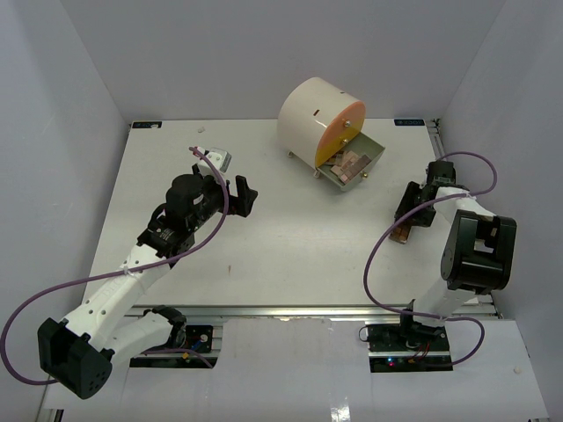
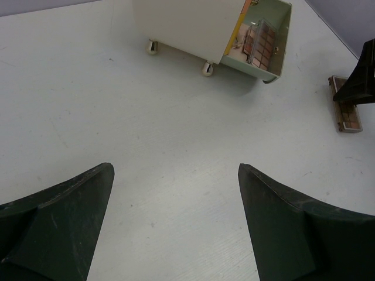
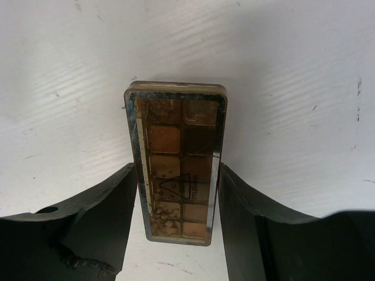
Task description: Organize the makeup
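A brown eyeshadow palette point(image 3: 179, 158) lies flat between my right gripper's point(image 3: 177, 171) fingers, which press on both of its long sides. In the top view this palette point(image 1: 402, 233) is low over the table at the right, under my right gripper point(image 1: 410, 214). It also shows in the left wrist view point(image 2: 345, 111). More pink palettes point(image 1: 350, 164) lie in the open green drawer point(image 1: 374, 158). My left gripper point(image 1: 242, 195) is open and empty above the left-middle of the table, its fingers wide apart point(image 2: 176, 175). No sponges or lipsticks show.
The big cream round drawer box point(image 1: 312, 114) with an orange front stands at the back centre on small silver feet. Its bottom drawer point(image 2: 280, 35) is pulled out toward the right. The table's right edge point(image 1: 440, 176) runs close to my right arm.
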Controlling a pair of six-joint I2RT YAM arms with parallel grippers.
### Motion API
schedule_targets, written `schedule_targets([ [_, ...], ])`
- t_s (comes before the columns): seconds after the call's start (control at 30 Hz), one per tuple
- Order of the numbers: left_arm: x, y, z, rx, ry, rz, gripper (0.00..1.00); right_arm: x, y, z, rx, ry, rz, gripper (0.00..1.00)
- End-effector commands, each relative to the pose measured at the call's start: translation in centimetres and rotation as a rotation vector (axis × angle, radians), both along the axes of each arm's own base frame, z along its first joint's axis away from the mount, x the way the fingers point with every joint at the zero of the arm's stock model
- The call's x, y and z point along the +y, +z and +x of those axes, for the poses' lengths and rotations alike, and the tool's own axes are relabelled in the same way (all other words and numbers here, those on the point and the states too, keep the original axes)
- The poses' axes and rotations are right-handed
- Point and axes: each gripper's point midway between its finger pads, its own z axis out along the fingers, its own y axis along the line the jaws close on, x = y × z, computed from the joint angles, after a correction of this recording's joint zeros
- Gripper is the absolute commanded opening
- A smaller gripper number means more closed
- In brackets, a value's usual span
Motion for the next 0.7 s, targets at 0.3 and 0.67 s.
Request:
schedule_targets([
  [0.3, 0.3, 1.0, 0.0, -0.027, 0.011, -0.011, 0.98, 6.1, 12.3, 5.6, -0.479, 0.218, 0.008, 0.31],
  [0.67, 1.2, 0.4, 0.7, -0.025, 0.063, 0.02, 0.98, 12.9, 19.0, 13.4, -0.664, 0.199, 0.247, 0.31],
])
